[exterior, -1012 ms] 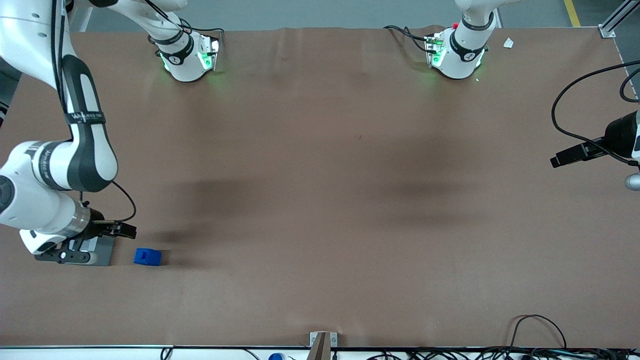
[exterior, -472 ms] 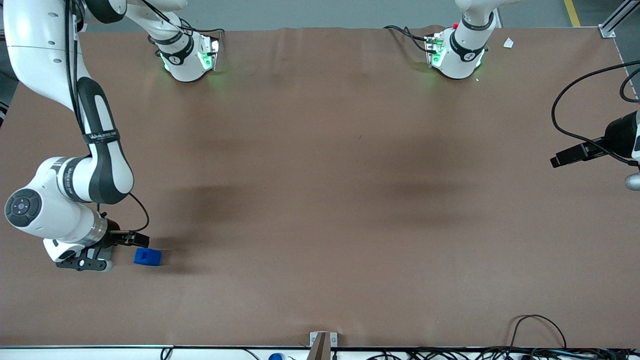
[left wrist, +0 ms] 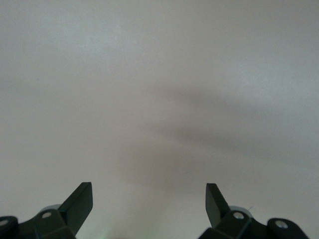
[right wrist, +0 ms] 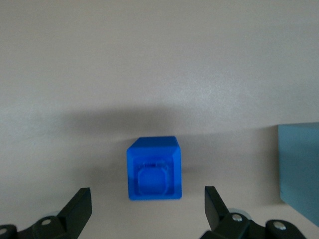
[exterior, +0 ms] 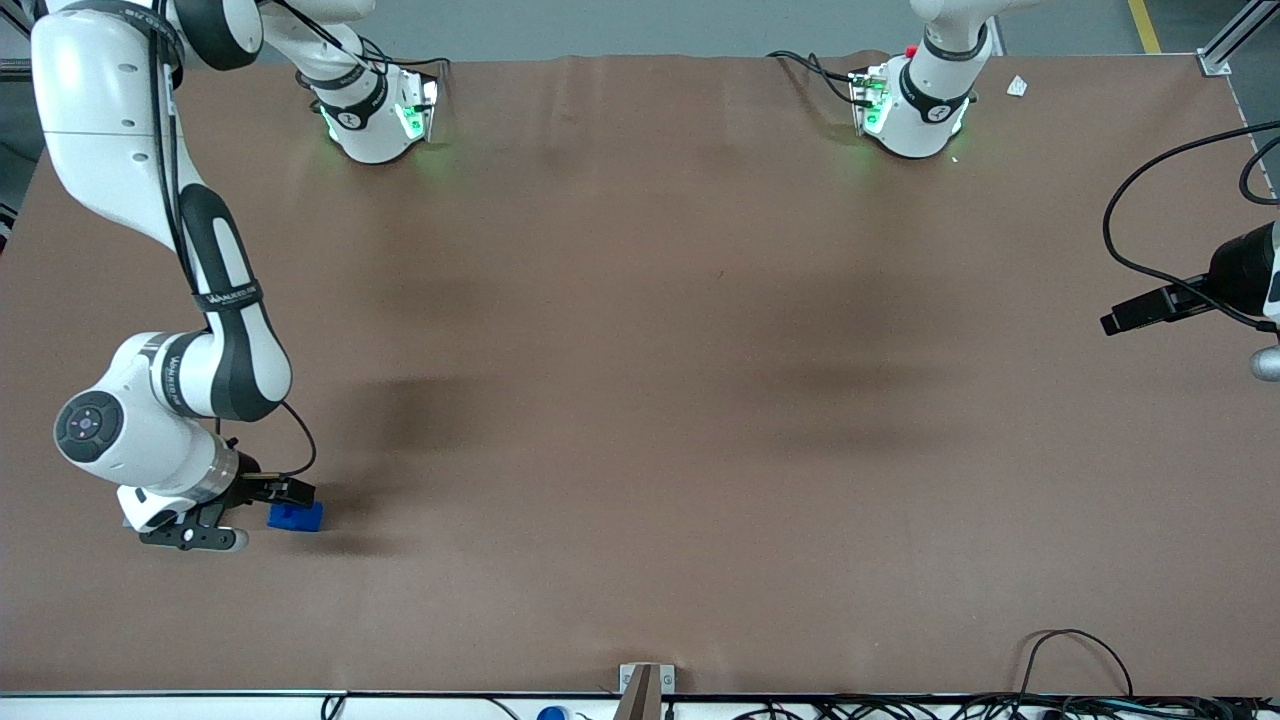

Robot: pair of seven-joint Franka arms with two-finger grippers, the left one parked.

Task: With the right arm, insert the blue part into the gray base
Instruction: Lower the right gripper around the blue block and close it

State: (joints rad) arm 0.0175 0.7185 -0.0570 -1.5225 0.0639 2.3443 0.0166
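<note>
The blue part [exterior: 296, 516] lies on the brown table, a small bright-blue block with a recessed face turned upward [right wrist: 154, 168]. My right arm's gripper [exterior: 203, 531] hovers beside it, toward the working arm's end of the table. In the right wrist view the gripper [right wrist: 147, 191] is open, its two black fingertips [right wrist: 82, 199] spread wider than the block, with nothing between them. The gray base [right wrist: 299, 169] shows in the wrist view as a gray-blue block close beside the blue part. In the front view my wrist hides the base.
The two arm bases [exterior: 375, 115] [exterior: 915, 110] stand at the table edge farthest from the front camera. A metal bracket [exterior: 645, 683] and cables [exterior: 1075, 660] sit at the nearest edge. The parked arm's camera [exterior: 1150, 308] overhangs its end of the table.
My gripper has moved off the spot above the gray base toward the blue part, and the wrist now covers the base in the front view. The blue part has not moved.
</note>
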